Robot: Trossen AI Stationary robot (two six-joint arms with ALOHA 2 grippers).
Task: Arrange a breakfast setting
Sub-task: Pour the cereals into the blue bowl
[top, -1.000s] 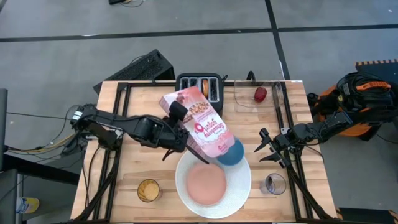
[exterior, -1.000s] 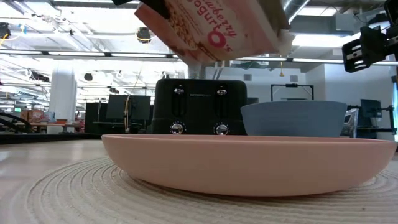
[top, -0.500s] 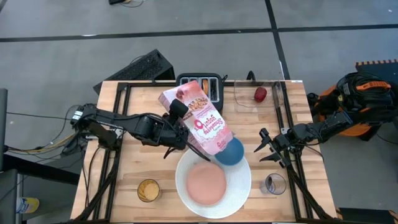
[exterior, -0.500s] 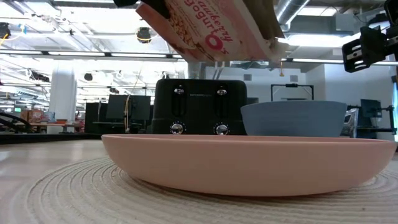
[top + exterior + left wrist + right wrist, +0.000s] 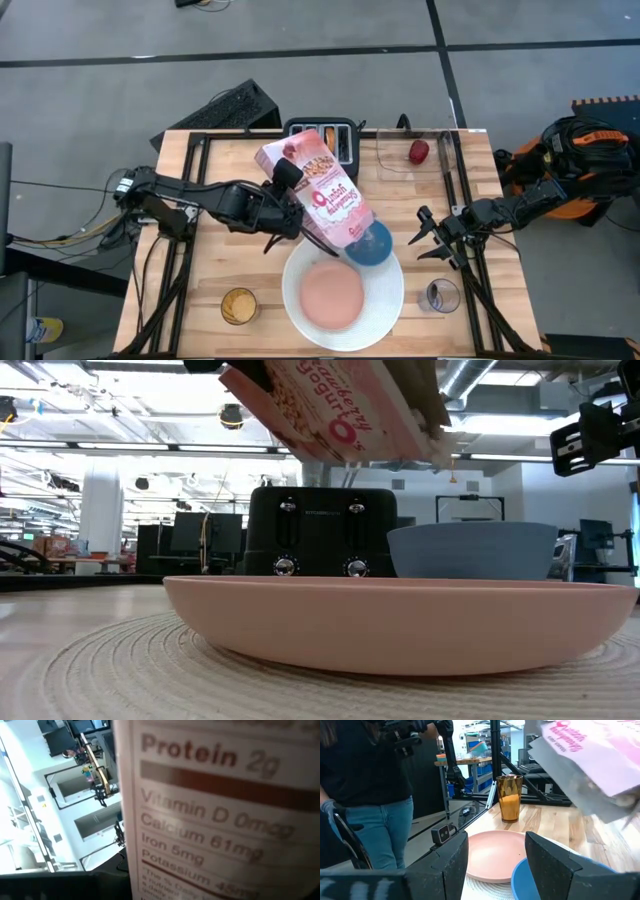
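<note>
Wooden tabletop, light planks in a dark frame, carrying everything. Near its front edge, a large round white placemat with a smaller pink plate centred on top; seen level from the low view, pink plate resting on a woven-looking round surface. Touching the white placemat's far right edge, a small blue bowl, upright, partly covered from above.

Tilted over that bowl, a pink cereal box, open end lowest and just above the bowl; in the low view, box slanting down toward the bowl, with a small speck just under its open end. Nutrition print of the box filling the left wrist view.

Clamped on the box from its left side, the left pincer, arm stretched across from the tabletop's left edge. Waiting at the right side, the right pincer, fingers part open and holding nothing, its two dark fingers showing apart in its own view.

At the far edge behind the box, a black toaster. Farther right at the back, a small red fruit. Front left, an amber glass; front right, a clear glass. Beyond the tabletop in the right wrist view, a person in a dark top and jeans.
</note>
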